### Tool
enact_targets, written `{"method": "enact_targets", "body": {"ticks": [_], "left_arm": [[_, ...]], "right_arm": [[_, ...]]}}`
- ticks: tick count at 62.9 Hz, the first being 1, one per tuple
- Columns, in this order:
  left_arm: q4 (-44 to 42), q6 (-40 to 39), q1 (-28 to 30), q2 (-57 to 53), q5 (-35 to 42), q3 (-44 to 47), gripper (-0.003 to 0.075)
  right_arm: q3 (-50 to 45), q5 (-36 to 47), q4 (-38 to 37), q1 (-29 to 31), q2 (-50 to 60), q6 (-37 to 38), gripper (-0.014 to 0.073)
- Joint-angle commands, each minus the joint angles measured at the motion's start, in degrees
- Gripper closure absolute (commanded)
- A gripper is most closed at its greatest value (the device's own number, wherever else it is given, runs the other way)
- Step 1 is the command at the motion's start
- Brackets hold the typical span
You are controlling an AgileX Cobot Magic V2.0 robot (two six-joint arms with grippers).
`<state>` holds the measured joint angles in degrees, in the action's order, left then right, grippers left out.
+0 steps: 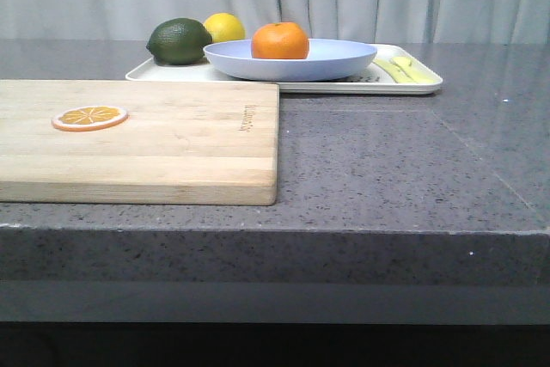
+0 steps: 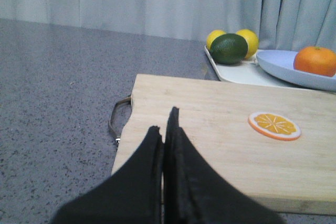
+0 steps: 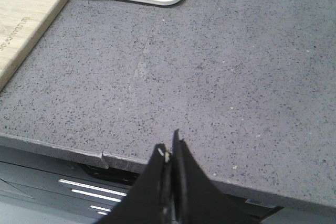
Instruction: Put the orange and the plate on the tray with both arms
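Grey counter (image 1: 387, 169), orange (image 1: 279, 41) on plate (image 1: 344, 62), 2nd lemon (image 2: 214, 37) left-wrist only.

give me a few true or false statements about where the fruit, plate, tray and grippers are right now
1. The orange sits in the plate. True.
2. The plate rests on the wooden cutting board. False: it rests on the tray, behind the board.
3. The orange slice lies on the cutting board. True.
4. The left gripper holds the orange. False: it is shut on nothing, above the near part of the board.
5. The right gripper is open over the tray. False: it is shut, near the table's front edge, away from the tray.
6. A dark green fruit sits on the tray beside the plate. True.
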<state>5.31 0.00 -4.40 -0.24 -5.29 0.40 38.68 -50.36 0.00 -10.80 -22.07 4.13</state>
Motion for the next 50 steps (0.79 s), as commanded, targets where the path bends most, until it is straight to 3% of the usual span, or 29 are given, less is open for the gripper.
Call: {"method": "enact_targets", "body": {"ticks": [1, 31, 39, 50], "left_arm": [[0.60, -0.55, -0.12, -1.07, 5.29, 1.48, 0.0740], [0.10, -0.68, -0.15, -0.98, 7.31, 1.59, 0.0740], [-4.06, -5.52, -0.15, -0.98, 9.82, 1.59, 0.0740], [-3.97, -5.86, -0.15, -0.98, 11.07, 1.59, 0.0740]], "right_arm": [[1.38, 3.61, -1.03, 0.05, -0.66, 0.19, 0.0662], [1.38, 3.61, -1.03, 0.05, -0.66, 0.19, 0.0662], [1.38, 3.61, -1.03, 0.05, -0.66, 0.19, 0.0662], [1.38, 3.61, -1.03, 0.05, -0.66, 0.19, 0.0662]]}}
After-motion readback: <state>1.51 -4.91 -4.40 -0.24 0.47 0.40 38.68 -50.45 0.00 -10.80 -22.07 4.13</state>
